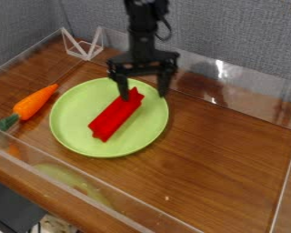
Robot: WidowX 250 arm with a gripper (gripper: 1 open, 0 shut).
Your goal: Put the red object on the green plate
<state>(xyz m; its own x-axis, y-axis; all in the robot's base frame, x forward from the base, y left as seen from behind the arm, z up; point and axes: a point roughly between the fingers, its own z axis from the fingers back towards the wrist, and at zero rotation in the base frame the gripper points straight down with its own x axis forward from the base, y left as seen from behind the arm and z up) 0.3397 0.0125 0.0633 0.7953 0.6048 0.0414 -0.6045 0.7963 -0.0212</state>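
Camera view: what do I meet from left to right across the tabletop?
Orange carrot with a green top → round lime-green plate with the red bar lying on it → bare brown wooden tabletop.
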